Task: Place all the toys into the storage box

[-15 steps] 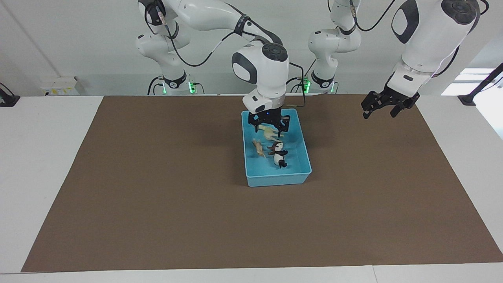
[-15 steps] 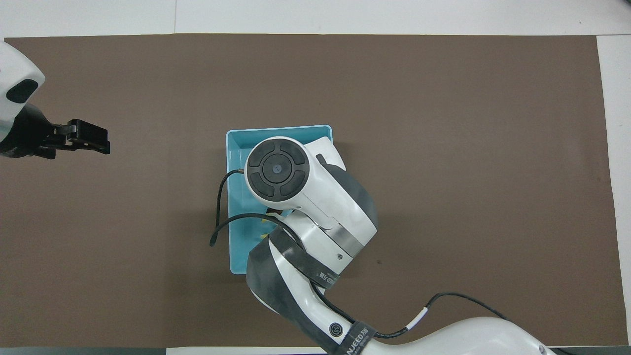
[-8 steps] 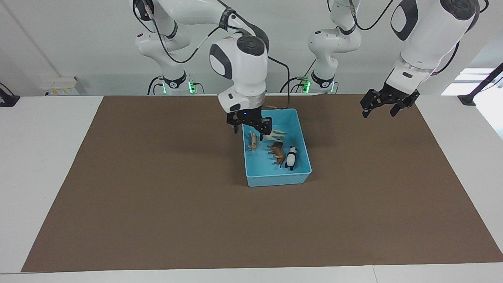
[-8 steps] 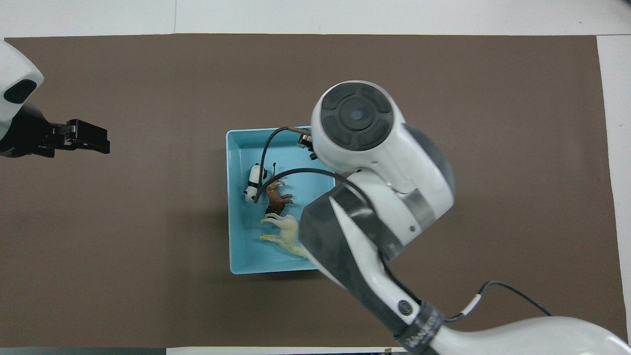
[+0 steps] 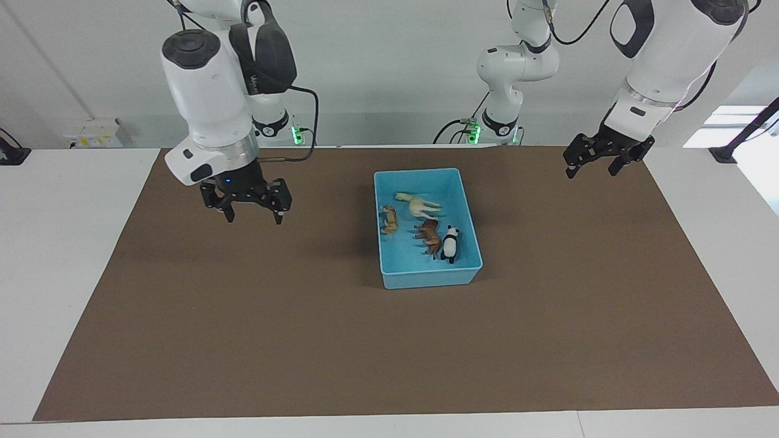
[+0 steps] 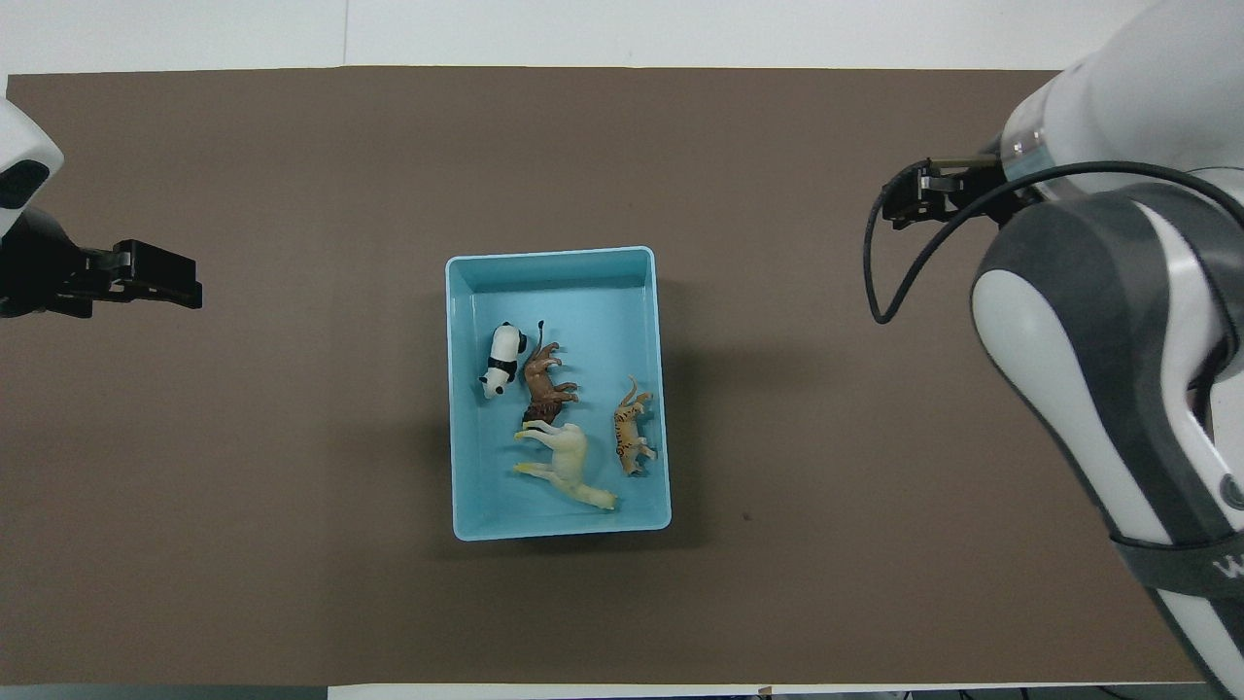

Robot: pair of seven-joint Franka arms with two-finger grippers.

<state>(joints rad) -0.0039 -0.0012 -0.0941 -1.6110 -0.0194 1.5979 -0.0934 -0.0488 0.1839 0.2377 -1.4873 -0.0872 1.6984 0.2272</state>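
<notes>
The light blue storage box (image 5: pixel 427 277) sits mid-mat and also shows in the overhead view (image 6: pixel 550 257). All the toys lie inside it: the cream horse (image 5: pixel 417 204) (image 6: pixel 570 463), the tiger (image 5: pixel 388 219) (image 6: pixel 631 438), the brown lion (image 5: pixel 429 234) (image 6: pixel 545 385) and the panda (image 5: pixel 450 243) (image 6: pixel 501 361). My right gripper (image 5: pixel 254 218) is open and empty, up over bare mat toward the right arm's end, well away from the box; the overhead view shows only part of it (image 6: pixel 918 197). My left gripper (image 5: pixel 590 173) (image 6: pixel 183 288) is open and empty over the mat toward the left arm's end, where that arm waits.
A brown mat (image 5: pixel 304 340) covers most of the white table (image 5: pixel 61 255). The right arm's large white and grey links (image 6: pixel 1098 369) fill one side of the overhead view.
My right gripper has lifted from over the box and swung away toward the right arm's end of the mat, uncovering the four toys. The left gripper has barely moved.
</notes>
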